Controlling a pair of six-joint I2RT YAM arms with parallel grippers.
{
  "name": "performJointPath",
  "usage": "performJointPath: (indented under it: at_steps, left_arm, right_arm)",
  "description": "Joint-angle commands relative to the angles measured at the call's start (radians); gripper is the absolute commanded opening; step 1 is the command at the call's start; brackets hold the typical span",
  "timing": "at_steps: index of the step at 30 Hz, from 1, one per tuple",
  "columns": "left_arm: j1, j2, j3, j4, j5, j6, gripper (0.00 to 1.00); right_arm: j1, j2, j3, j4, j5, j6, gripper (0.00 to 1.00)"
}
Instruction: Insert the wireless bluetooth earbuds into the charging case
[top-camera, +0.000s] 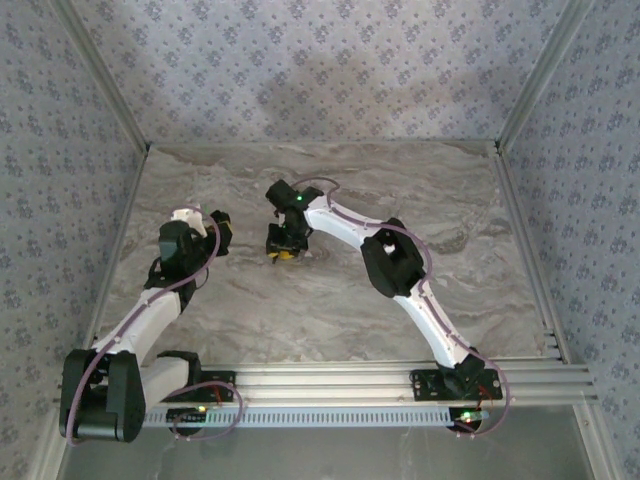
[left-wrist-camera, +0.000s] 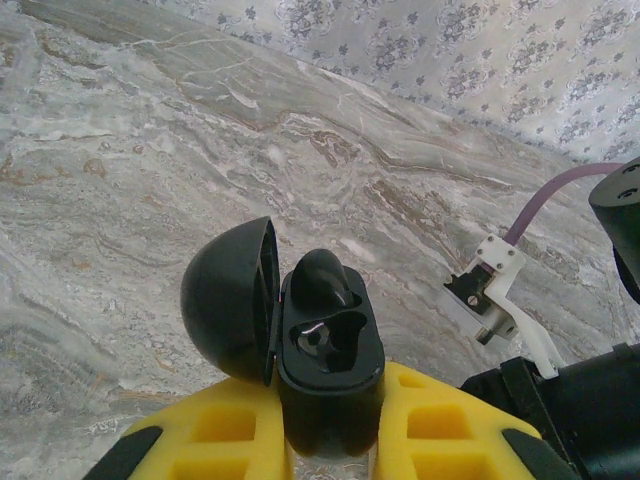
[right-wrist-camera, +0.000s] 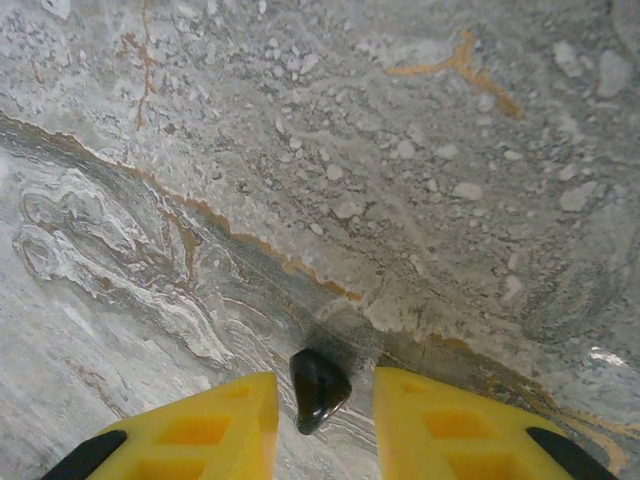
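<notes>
- Black and glossy, the loose earbud (right-wrist-camera: 318, 388) lies on the grey veined table (top-camera: 420, 200), roughly midway between the near and far edges and somewhat left of the middle.
- In the right wrist view, the right gripper (right-wrist-camera: 327, 380) points down over the loose earbud, with one yellow finger (right-wrist-camera: 225, 425) on each side of it.
- Its jaws are narrow but parted. A thin strip of table shows between the loose earbud and each finger, so nothing is pinched.
- In the top view, the right gripper (top-camera: 283, 248) sits at the end of its arm, which reaches in from the near right corner.
- The left gripper (top-camera: 220, 232) hovers closer to the left edge of the table, at about the same depth and well apart from the right one.
- In the left wrist view, the left gripper (left-wrist-camera: 330, 400) is clamped on the charging case (left-wrist-camera: 345, 375), its yellow pads pressing the lower body from both sides.
- The case's domed lid (left-wrist-camera: 228, 300) is swung open to the left on its hinge.
- One black seated earbud (left-wrist-camera: 322, 282) sits in the case's far socket, its rounded top rising above the rim.
- The near socket (left-wrist-camera: 322, 338) is a shiny dark hollow, and I cannot tell if anything lies inside it.
</notes>
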Motion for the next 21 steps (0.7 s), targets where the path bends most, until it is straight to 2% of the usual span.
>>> performJointPath:
  at_steps: [1, 11, 21]
  left_arm:
    - [0.007, -0.003, -0.002, 0.018, -0.005, 0.001, 0.12]
    - [0.007, -0.008, 0.0, 0.014, -0.001, 0.004, 0.12]
    - [0.007, -0.012, 0.005, 0.002, 0.01, 0.018, 0.12]
  right_arm:
    - [0.012, 0.038, 0.026, -0.009, -0.024, 0.016, 0.31]
    - [0.007, 0.066, 0.049, -0.021, -0.015, 0.006, 0.25]
    - [0.002, 0.003, 0.015, -0.095, 0.029, -0.06, 0.22]
